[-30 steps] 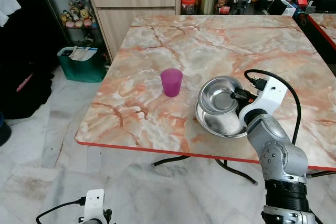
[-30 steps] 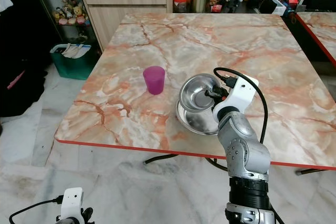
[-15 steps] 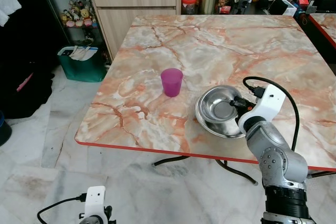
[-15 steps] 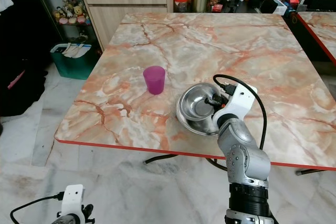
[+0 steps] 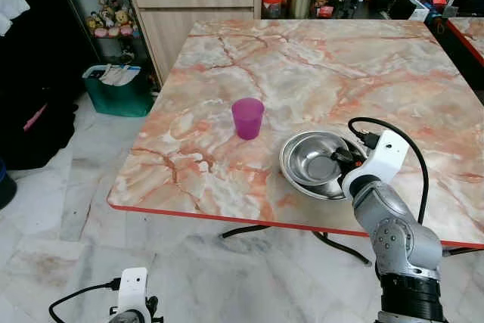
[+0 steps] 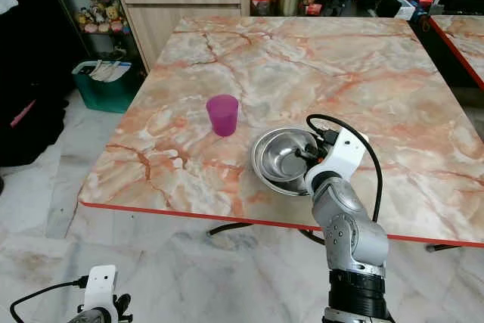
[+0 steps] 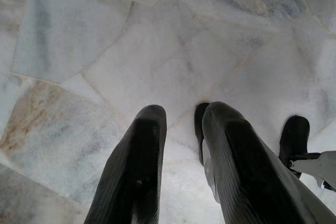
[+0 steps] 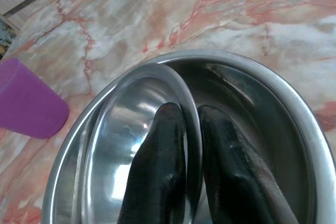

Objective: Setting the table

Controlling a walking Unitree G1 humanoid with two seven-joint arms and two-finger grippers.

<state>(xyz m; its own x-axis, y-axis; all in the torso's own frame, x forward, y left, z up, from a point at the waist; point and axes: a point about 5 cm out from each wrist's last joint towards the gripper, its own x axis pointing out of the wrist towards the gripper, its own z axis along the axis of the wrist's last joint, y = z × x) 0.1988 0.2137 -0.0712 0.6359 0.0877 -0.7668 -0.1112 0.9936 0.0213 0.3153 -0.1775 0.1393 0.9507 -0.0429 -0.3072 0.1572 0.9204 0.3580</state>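
Standing on white floor tiles (image 5: pixel 45 209): marble table (image 5: pixel 302 58).

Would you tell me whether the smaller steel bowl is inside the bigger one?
Inside: the smaller bowl sits nested in the larger bowl, its rim pinched by the right gripper.

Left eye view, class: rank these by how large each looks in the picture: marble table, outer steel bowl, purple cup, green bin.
1. marble table
2. outer steel bowl
3. green bin, though it stands farther away on the floor, so it is close to the bowl
4. purple cup
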